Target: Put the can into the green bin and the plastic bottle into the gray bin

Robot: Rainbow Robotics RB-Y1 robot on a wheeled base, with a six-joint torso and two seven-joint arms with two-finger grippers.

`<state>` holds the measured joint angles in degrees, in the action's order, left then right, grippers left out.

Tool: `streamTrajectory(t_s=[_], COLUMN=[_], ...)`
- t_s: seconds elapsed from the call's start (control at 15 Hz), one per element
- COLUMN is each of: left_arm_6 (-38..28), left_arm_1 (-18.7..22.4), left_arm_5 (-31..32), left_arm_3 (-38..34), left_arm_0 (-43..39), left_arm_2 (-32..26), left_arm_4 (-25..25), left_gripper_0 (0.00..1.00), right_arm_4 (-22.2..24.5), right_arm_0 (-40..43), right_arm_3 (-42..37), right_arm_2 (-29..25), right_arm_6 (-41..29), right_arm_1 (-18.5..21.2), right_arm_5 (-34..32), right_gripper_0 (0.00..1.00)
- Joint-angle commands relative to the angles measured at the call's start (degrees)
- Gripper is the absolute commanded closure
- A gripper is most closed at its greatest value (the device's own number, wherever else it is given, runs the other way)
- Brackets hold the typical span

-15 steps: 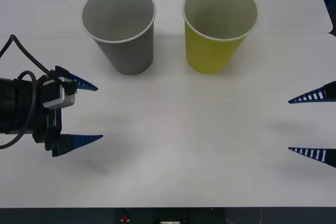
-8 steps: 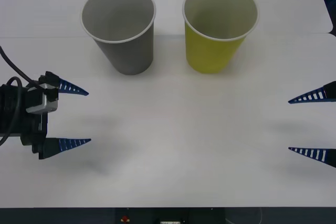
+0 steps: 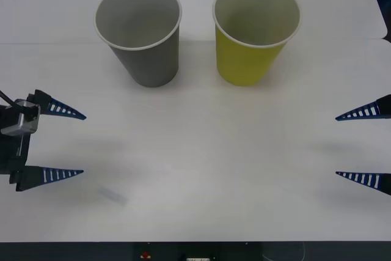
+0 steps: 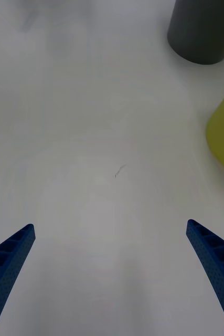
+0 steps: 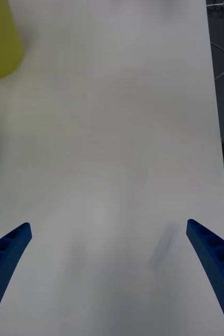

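upright, tapered paper gray bin [image 3: 139, 32] beside green bin [image 3: 255, 30] on smooth white desk [image 3: 208, 151]. left gripper [image 3: 54, 143], right gripper [image 3: 363, 145]: ribbed blue fingers spread, empty.

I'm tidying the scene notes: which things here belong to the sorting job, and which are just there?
Job:
gray bin, upright
green bin, upright beside it
left claw, open, at the table's left edge
right claw, open, at its right edge

Just there:
white table

Bright even overhead light, soft faint shadows on table [image 3: 201, 151]; wrist views hazy
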<state>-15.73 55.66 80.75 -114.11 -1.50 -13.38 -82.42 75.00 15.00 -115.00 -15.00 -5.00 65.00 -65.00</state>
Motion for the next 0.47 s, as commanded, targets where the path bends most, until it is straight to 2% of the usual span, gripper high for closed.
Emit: streamTrajectory(t_s=[0.07,0.47], left_arm_6=[0.3,0.3], left_arm_1=[0.9,1.6], left_arm_5=[0.1,0.0], left_arm_3=[0.0,0.0], left_arm_0=[0.0,0.0], left_arm_2=[-0.4,-0.3], left_arm_4=[1.2,1.6], left_gripper_0=[0.00,0.00], right_arm_4=[0.0,0.0], right_arm_0=[0.0,0.0], right_arm_3=[0.0,0.0], right_arm_2=[0.0,0.0], right_arm_6=[0.0,0.0], right_arm_1=[0.0,0.0], right_arm_5=[0.0,0.0], right_gripper_0=[0.00,0.00])
